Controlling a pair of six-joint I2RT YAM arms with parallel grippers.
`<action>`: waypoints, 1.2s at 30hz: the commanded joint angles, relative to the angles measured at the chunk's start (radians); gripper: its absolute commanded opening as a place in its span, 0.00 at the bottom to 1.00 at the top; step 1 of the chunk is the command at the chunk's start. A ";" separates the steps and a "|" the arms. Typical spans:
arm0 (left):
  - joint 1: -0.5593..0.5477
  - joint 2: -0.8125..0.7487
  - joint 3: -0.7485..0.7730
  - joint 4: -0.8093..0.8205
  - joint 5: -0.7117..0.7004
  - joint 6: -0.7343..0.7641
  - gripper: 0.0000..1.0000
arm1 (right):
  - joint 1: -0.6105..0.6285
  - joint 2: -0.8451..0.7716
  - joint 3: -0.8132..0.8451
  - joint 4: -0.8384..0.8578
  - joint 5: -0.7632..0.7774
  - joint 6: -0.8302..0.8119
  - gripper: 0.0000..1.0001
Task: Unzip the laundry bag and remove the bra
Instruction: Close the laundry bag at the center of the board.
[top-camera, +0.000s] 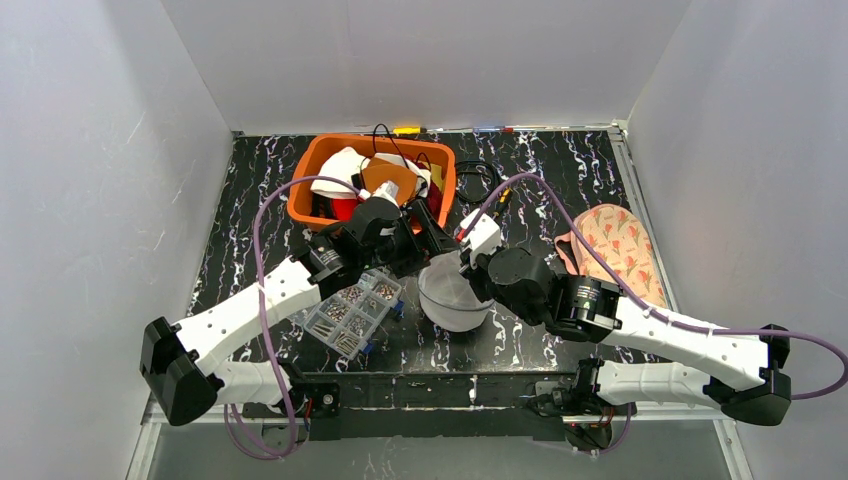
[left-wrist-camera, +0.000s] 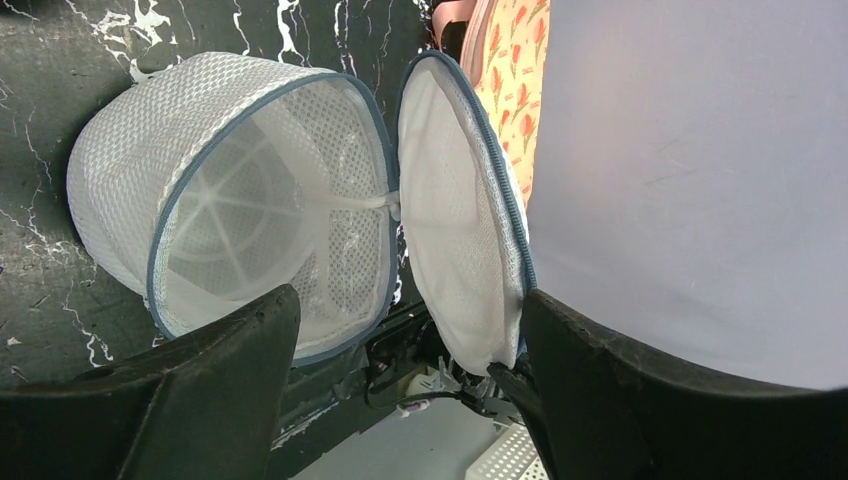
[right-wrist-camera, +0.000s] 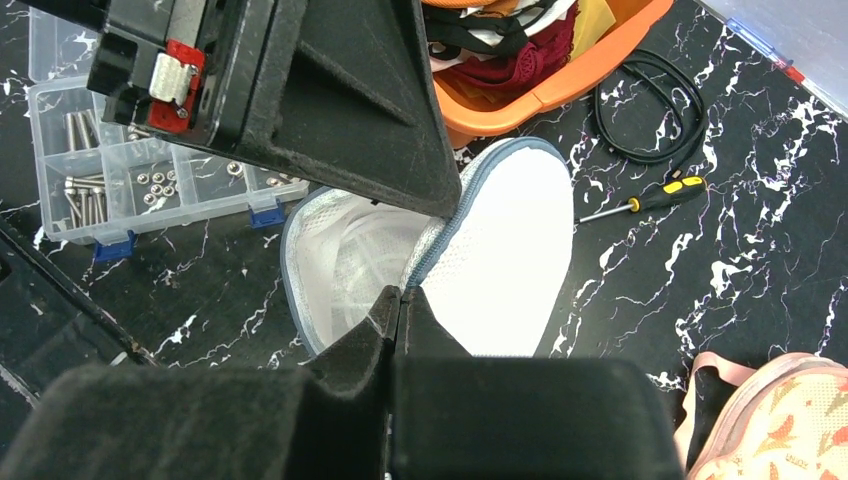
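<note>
The laundry bag (top-camera: 452, 295) is a round white mesh pouch with grey-blue zip trim, lying on the black marbled table. It is unzipped and its lid (left-wrist-camera: 455, 230) swings open to the right. Inside the laundry bag (left-wrist-camera: 240, 210) I see only a white plastic frame. My right gripper (right-wrist-camera: 400, 293) is shut on the lid's zip edge (right-wrist-camera: 440, 250). My left gripper (left-wrist-camera: 408, 300) is open, facing the bag's mouth, with its fingers straddling body and lid. A peach floral bag (top-camera: 612, 245) lies on the table to the right.
An orange basket (top-camera: 303, 195) full of clothes and oddments stands behind the bag. A clear compartment box of screws (top-camera: 352, 312) sits to its left. A yellow-handled screwdriver (right-wrist-camera: 660, 195) and a black cable (right-wrist-camera: 650, 105) lie behind the bag. White walls enclose the table.
</note>
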 joint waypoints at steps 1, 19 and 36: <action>0.006 -0.046 -0.005 0.018 0.003 -0.009 0.80 | 0.009 -0.016 -0.016 0.057 0.034 0.001 0.01; 0.005 0.067 0.081 -0.016 0.031 -0.009 0.63 | 0.014 -0.008 -0.012 0.075 0.006 0.009 0.01; 0.006 0.012 0.030 -0.018 0.002 -0.004 0.00 | 0.017 -0.009 -0.035 0.093 -0.024 0.029 0.27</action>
